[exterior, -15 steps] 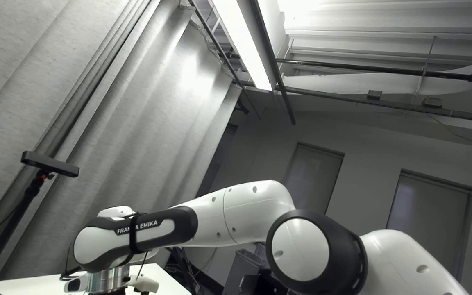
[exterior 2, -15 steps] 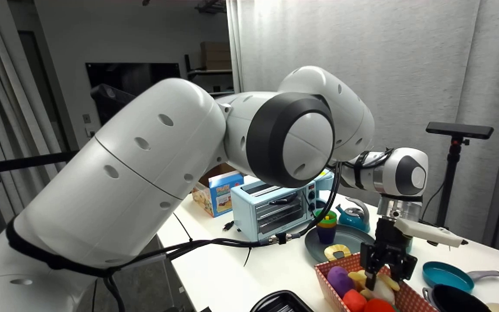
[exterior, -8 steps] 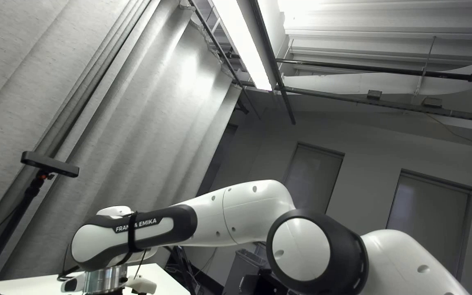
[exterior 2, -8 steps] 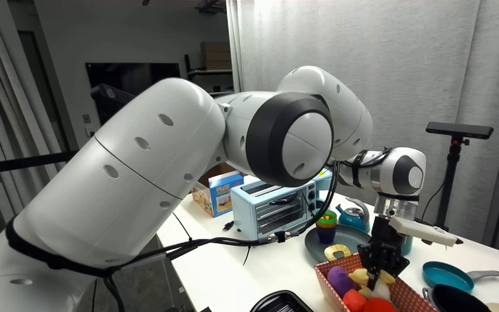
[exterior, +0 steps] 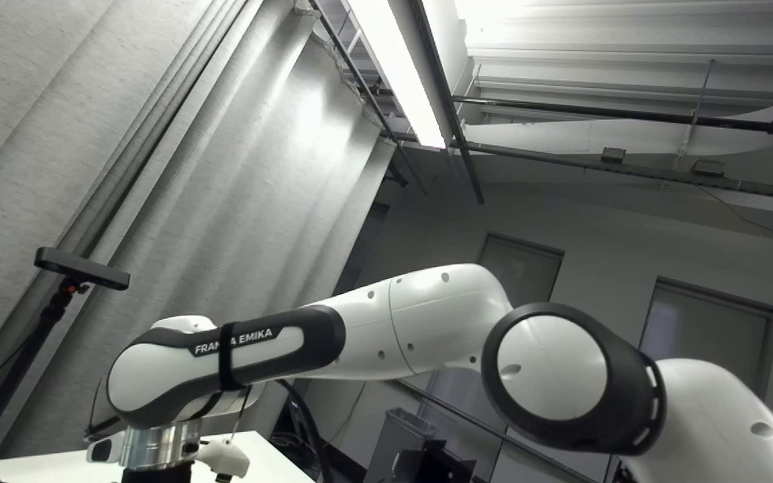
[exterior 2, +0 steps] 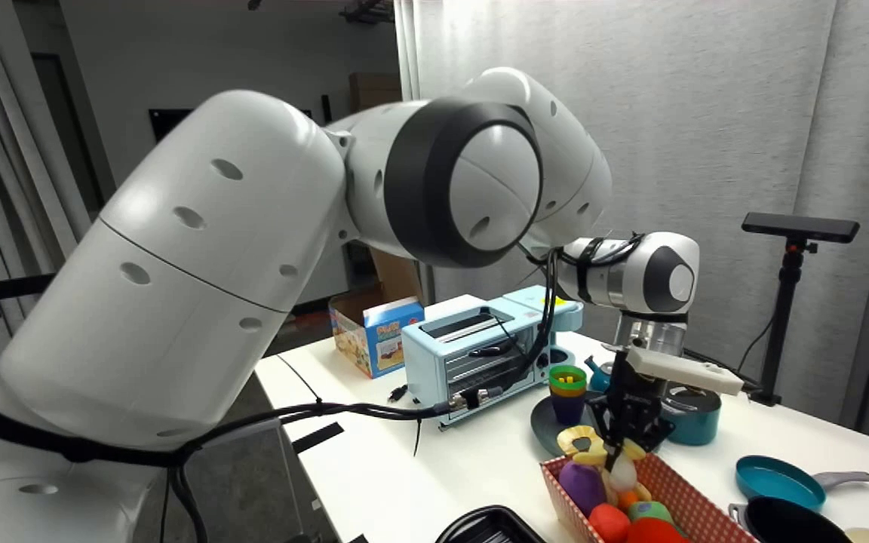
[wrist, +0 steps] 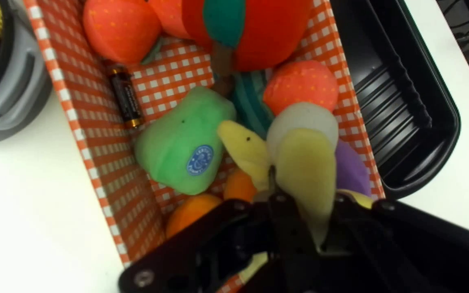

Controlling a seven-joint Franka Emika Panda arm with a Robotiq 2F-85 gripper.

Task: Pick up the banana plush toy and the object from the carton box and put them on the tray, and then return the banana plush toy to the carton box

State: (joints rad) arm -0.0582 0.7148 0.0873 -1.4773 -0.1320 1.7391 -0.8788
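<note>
Jaws closed on the banana [wrist: 307, 171], pinching soft plush; depth of bite hidden. Position: within or just above the box [wrist: 116, 175], cannot tell which. Main risk: a shallow hold on floppy cloth could slip or let the banana twist during a lift. Loose yellow ends [wrist: 250, 154] might snag the box's edge, or nudge the purple toy [wrist: 350, 171] just beside. The tray [wrist: 389, 122] lies near the box's side; too low a crossing or too early a release could drop the banana between. Second object not identifiable; wrong pick possible later.
</note>
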